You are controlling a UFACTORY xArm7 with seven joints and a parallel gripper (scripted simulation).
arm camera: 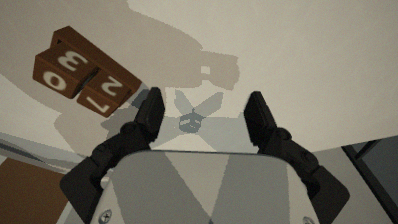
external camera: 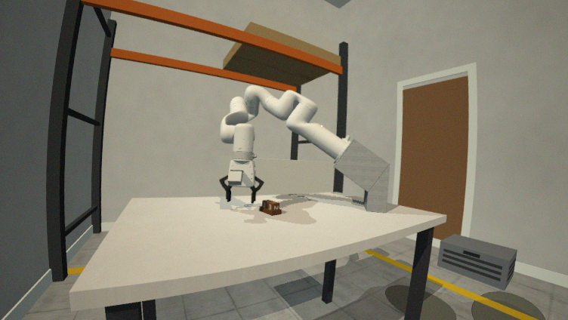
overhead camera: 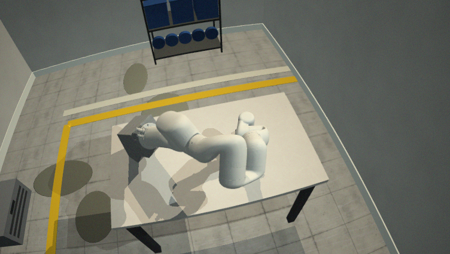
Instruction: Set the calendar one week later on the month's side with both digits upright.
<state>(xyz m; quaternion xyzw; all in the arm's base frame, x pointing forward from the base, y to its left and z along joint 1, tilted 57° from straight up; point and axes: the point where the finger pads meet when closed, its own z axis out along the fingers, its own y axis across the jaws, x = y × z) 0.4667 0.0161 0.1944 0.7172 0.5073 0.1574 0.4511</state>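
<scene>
Gripper: the gripper (external camera: pixel 240 201) (arm camera: pixel 205 100) has its two fingers spread wide, with nothing between them; it hangs above the table (overhead camera: pixel 283 126) (external camera: pixel 199 246) (arm camera: pixel 310 50).
Calendar: the calendar (external camera: pixel 272 206) (arm camera: pixel 67 72) sits on the table, to the right of the gripper and a bit nearer in the outside view (from the top, the arm (overhead camera: pixel 201 143) (external camera: pixel 274 105) hides it).
Tray: the brown tray (external camera: pixel 274 212) (arm camera: pixel 102 54) looks flat on the table, holding both cubes side by side.
Numbers: one pair of cube faces shows 3 and 2, and the faces on top show 0 and 7.
Month: I can't read its name, so I can't tell for sure which side counts.
Done: no new date that I can be sure of; if 07 is today, the goal is 14.
Left: probably most of the job: turn the cubes, put them back flat, then let go.
Next: likely move over to a cube and grab just that one.
Risk: a finger could bump the other cube or tip the tray.
</scene>
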